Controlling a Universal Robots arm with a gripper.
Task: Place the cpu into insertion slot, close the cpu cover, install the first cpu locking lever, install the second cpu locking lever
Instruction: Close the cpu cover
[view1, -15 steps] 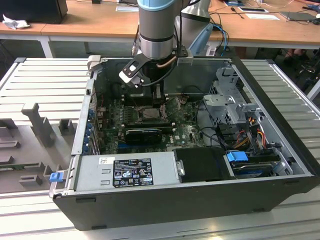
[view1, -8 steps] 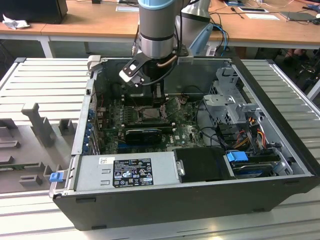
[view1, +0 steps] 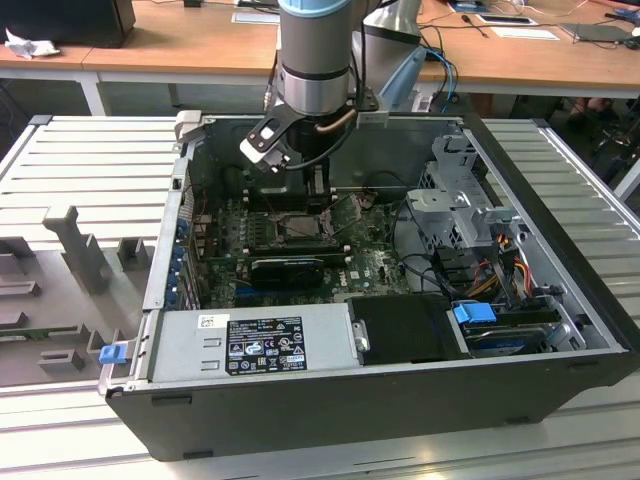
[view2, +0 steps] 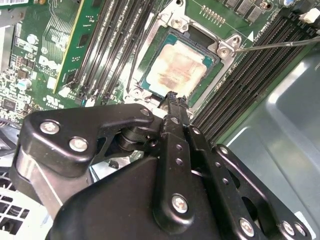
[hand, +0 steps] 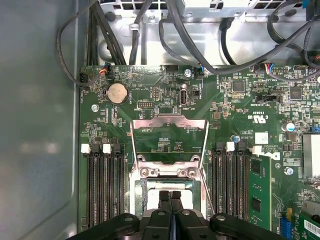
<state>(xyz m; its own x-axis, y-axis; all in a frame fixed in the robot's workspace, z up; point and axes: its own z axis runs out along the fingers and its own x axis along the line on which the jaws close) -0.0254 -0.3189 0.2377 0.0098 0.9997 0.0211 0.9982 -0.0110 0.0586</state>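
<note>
The cpu (view2: 177, 67), a pale square chip with a smeared top, lies flat in the insertion slot (view2: 220, 50), whose silvery rim frames it. My gripper (view2: 173, 96) is shut with nothing between its fingers, and its tip is at one edge of the chip. In the first wrist view the shut gripper (hand: 170, 196) sits over the slot (hand: 165, 172). The cpu cover (hand: 169, 120) stands swung open beyond it. A thin locking lever (view2: 275, 45) sticks up off the socket's corner. In the exterior view the gripper (view1: 300, 185) hangs inside the open computer case above the slot (view1: 298, 224).
Long black memory slots (hand: 102, 185) flank the socket on the green motherboard (hand: 240, 115). A memory module, the power supply (view1: 255, 340), a drive cage (view1: 470, 215) and loose cables (hand: 200, 30) crowd the case; its metal walls (hand: 35, 125) stand close.
</note>
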